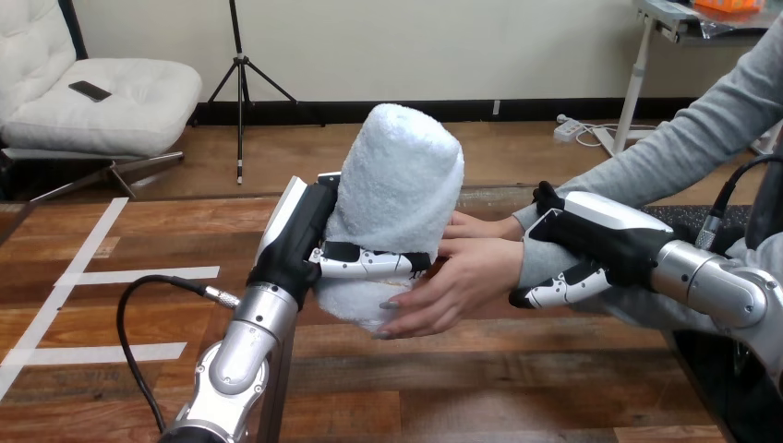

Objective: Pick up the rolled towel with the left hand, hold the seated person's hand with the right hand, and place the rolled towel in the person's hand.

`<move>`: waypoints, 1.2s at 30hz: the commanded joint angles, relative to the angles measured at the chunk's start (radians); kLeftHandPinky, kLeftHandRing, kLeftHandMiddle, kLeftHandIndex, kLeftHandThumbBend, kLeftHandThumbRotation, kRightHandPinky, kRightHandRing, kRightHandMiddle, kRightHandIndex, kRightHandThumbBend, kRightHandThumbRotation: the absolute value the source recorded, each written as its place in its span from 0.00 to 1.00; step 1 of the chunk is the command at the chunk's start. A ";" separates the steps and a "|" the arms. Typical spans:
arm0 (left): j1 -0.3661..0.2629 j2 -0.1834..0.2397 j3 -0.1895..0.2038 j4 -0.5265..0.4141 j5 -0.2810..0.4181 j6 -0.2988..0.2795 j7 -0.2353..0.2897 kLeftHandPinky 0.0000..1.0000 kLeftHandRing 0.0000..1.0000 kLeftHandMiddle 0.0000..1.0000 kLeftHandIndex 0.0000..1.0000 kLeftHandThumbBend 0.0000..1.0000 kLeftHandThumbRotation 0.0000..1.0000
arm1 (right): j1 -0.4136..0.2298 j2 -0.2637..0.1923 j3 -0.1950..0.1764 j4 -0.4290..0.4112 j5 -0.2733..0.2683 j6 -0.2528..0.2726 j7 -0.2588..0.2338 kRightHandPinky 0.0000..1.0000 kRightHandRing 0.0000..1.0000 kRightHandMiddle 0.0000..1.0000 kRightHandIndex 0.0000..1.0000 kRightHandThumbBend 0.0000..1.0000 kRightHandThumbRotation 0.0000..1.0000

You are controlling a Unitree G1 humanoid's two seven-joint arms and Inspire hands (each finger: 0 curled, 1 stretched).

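The left hand was clenched round the rolled towel, holding it above the desk, near the middle of the head view. The towel stood nearly upright, leaning a little to the right, with its rounded top well above the hand and its lower end just below it. The hand's palm lay against the towel's left side, and its fingers wrapped across the front of the roll, low down.

The person's nearer hand reached in from the right and touched the towel's lower right side, with its fingertips spread under the bottom edge next to the robot's fingertips. The person's farther hand lay just behind it, close to the towel's right side; I could not tell whether it touched.

The right hand grasped the person's wrist at the grey sleeve, fingers curled beneath it and the palm above, to the right of the towel and apart from it.
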 commanded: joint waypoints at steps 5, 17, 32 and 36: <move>-0.059 -0.011 0.007 -0.003 -0.016 -0.026 0.019 0.33 0.37 0.41 0.42 0.59 0.00 | -0.033 0.029 -0.035 -0.055 0.041 -0.007 0.008 0.29 0.33 0.38 0.40 0.62 0.36; -0.068 -0.037 0.015 -0.008 -0.036 -0.020 0.011 0.32 0.36 0.41 0.42 0.59 0.00 | -0.035 0.032 -0.031 -0.063 0.040 0.012 0.014 0.30 0.33 0.39 0.41 0.62 0.36; -0.076 -0.074 0.017 -0.007 -0.058 -0.018 0.009 0.30 0.35 0.40 0.42 0.59 0.00 | -0.034 0.036 -0.032 -0.068 0.043 0.013 0.017 0.30 0.34 0.39 0.41 0.62 0.38; -0.077 -0.081 0.016 -0.006 -0.060 -0.019 0.011 0.30 0.34 0.40 0.42 0.59 0.00 | -0.034 0.037 -0.034 -0.068 0.045 0.015 0.019 0.30 0.33 0.39 0.41 0.62 0.38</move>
